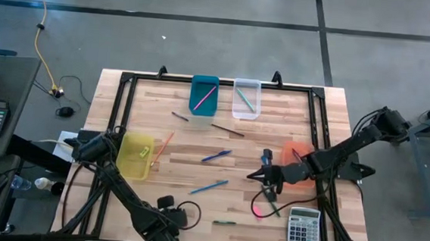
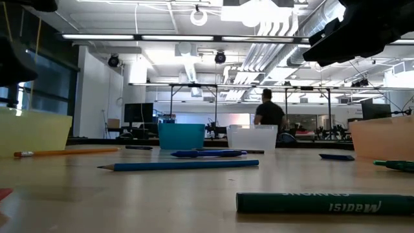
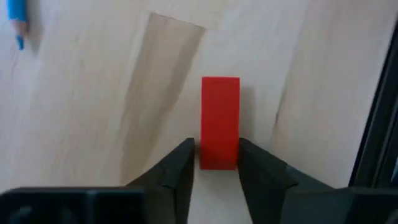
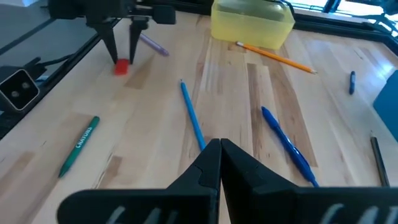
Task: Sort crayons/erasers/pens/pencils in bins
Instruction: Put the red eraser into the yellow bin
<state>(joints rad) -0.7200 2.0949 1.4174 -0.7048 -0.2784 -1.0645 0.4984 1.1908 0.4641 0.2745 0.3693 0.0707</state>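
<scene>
One wooden table [image 1: 221,147] is seen from above, with four bins set on it: the yellow bin [image 1: 137,154] by the left arm, the teal bin [image 1: 204,95] and the clear bin [image 1: 246,98] side by side at the far edge, and the orange bin [image 1: 298,153] under the right arm. The left arm is reached low along the near edge, its wrist bent down toward the boards. The right arm is stretched in from the right side, and the right gripper [image 4: 219,144] is held above the table with its fingers pressed together and nothing between them. The left gripper [image 3: 216,146] is lowered over the red eraser [image 3: 220,118], which lies flat on the wood. Its fingers are parted about as wide as the eraser, whose near end is flanked on both sides. Contact seems likely, though a firm grip cannot be confirmed.
</scene>
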